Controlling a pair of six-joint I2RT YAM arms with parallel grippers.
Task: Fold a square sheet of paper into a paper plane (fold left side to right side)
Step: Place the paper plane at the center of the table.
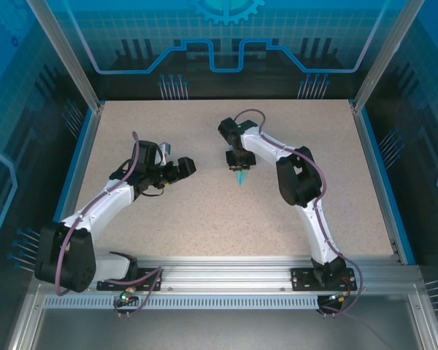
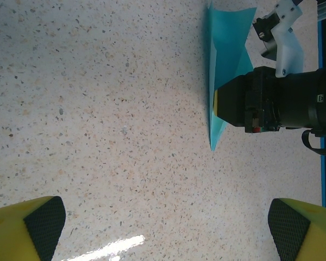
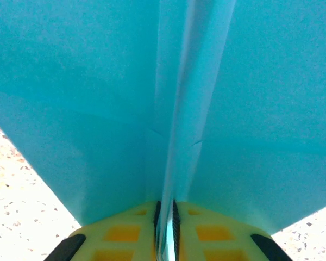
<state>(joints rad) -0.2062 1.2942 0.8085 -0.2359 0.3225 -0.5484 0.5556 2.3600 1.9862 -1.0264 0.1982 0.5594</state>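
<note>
The light-blue paper plane (image 1: 240, 177) is a narrow dart, its sharp tip toward the near edge, at the table's middle. My right gripper (image 1: 239, 165) comes down on it from above. In the right wrist view the right gripper (image 3: 165, 217) is shut on the raised centre crease of the paper plane (image 3: 87, 81), with a wing spread to each side. My left gripper (image 1: 177, 157) hovers open to the left of the plane, apart from it. The left wrist view has the paper plane (image 2: 228, 54) at top right, and the left gripper (image 2: 165, 228) holds nothing between its yellow fingers (image 2: 38, 225).
The speckled beige table (image 1: 168, 211) has blue raised edges (image 1: 376, 175) on both sides and an aluminium rail (image 1: 226, 273) along the near edge. Transparent blue walls stand behind and beside it.
</note>
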